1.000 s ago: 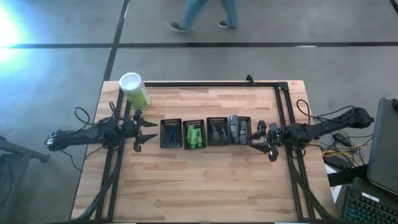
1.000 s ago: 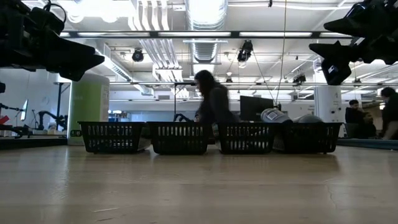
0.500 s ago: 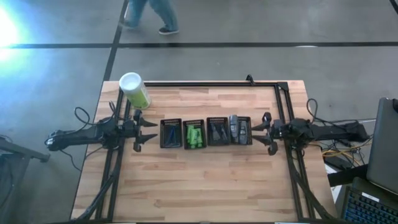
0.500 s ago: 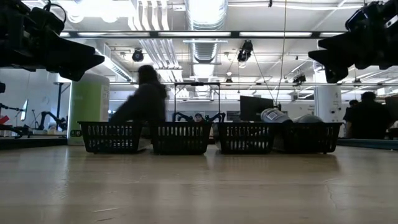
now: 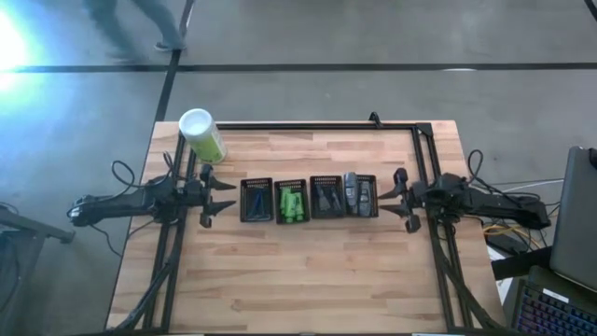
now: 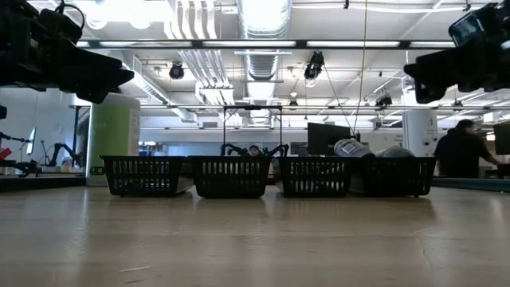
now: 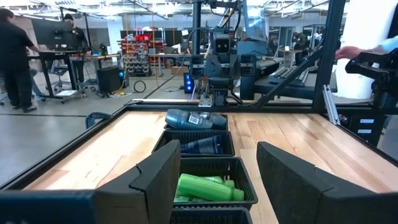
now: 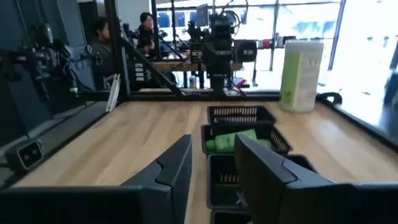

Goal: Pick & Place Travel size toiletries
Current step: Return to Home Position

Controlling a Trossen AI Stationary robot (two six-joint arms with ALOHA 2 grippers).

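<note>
Four black mesh trays (image 5: 256,213) stand in a row across the table's middle and hold the travel size toiletries. Grey tubes (image 5: 355,192) lie in the rightmost tray and bright green packets (image 5: 291,203) in the second from the left. Dark flat items (image 5: 326,198) fill the other two. My left gripper (image 5: 227,195) hovers open just left of the row, pointing level at it; its wrist view shows the green packets (image 7: 205,185) ahead of it (image 7: 217,168). My right gripper (image 5: 387,197) hovers right of the row, level, with a narrow gap (image 8: 211,163) and nothing between its fingers.
A tall green canister with a white cap (image 5: 202,136) stands at the far left corner. A black frame rail (image 5: 317,124) runs along the far edge and down both sides. Bare wood (image 5: 298,280) lies in front of the trays. A person walks beyond the far edge.
My right gripper has swung from a slant over the near right of the trays back toward the table's right edge. It has rolled and now points level and straight at the row. The person beyond the table has walked toward the left.
</note>
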